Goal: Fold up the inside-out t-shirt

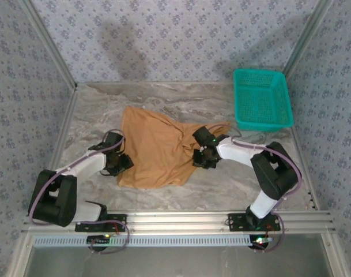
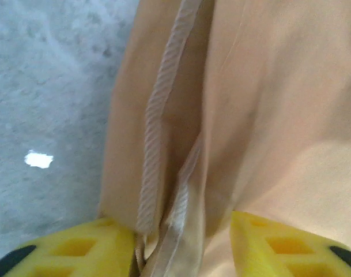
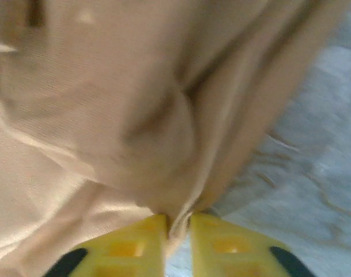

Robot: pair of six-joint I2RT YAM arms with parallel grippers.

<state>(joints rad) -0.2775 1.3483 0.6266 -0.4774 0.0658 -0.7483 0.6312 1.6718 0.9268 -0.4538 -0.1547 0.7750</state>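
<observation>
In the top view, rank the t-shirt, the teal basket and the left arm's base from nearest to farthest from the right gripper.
1. inside-out t-shirt: pinched in the right gripper, spreading to its left.
2. teal basket: at the table's far right corner.
3. left arm's base: at the near edge, on the left.

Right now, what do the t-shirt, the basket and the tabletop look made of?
T-shirt: soft matte cloth, likely cotton; it creases and shows a stitched seam. Basket: teal plastic, judging by moulded lattice walls. Tabletop: grey veined marble look; stone or laminate, cannot tell.
</observation>
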